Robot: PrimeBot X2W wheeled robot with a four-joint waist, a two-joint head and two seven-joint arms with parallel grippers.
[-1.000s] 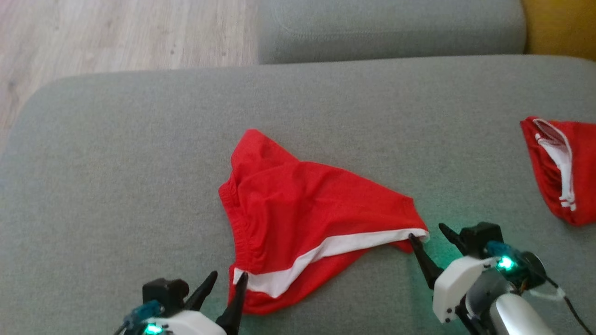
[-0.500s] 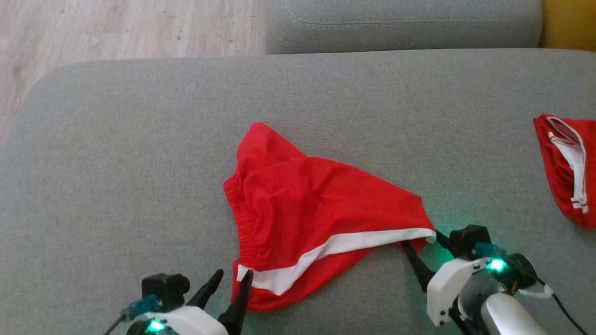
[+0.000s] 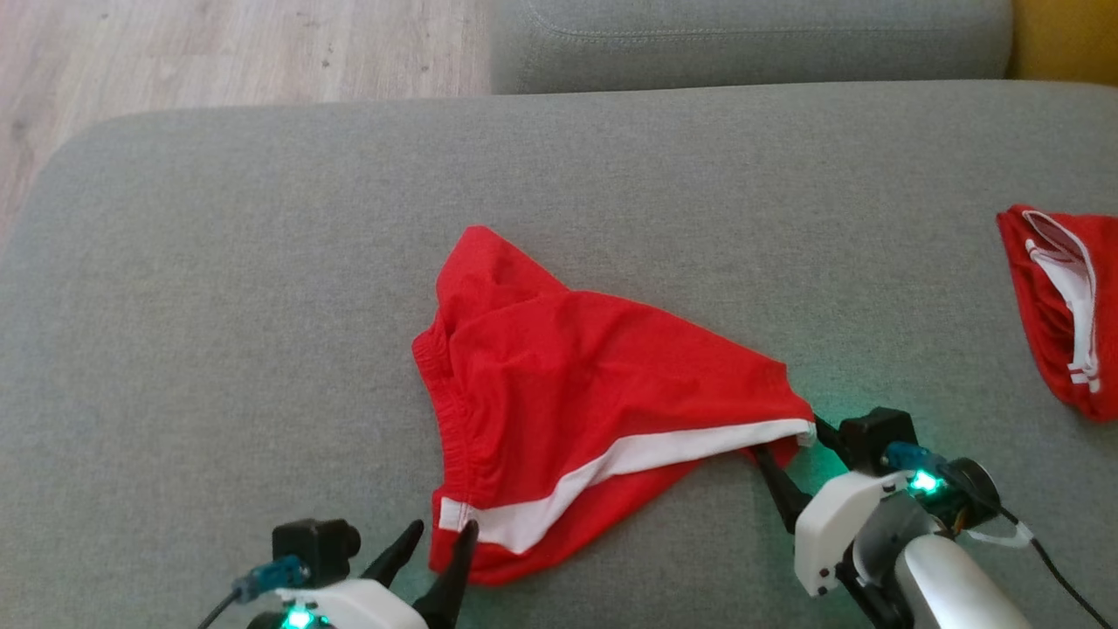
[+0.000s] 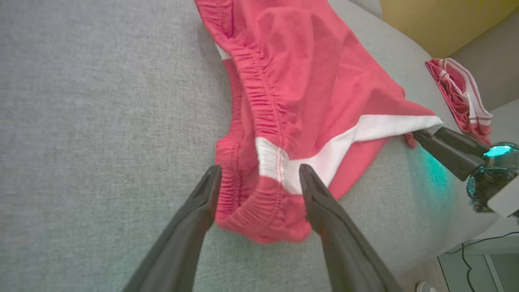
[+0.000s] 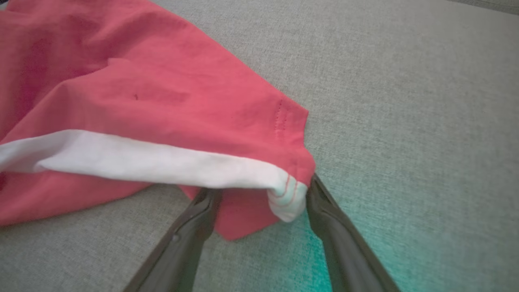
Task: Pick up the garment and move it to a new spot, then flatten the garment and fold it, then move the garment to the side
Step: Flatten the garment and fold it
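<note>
Left end effector [image 3: 441, 535]: wide open, gripping nothing; its fingers straddle the elastic waistband corner, at 7 o'clock of the shorts.
Right end effector [image 3: 788, 438]: wide open, gripping nothing; its fingers straddle the white-striped hem corner, at 4 o'clock.
Red shorts [image 3: 568, 384]: lying rumpled mid-cushion.
Grey sofa cushion [image 3: 218, 306]: beneath everything.
Second red garment [image 3: 1048, 323]: at 3 o'clock, well apart.
</note>
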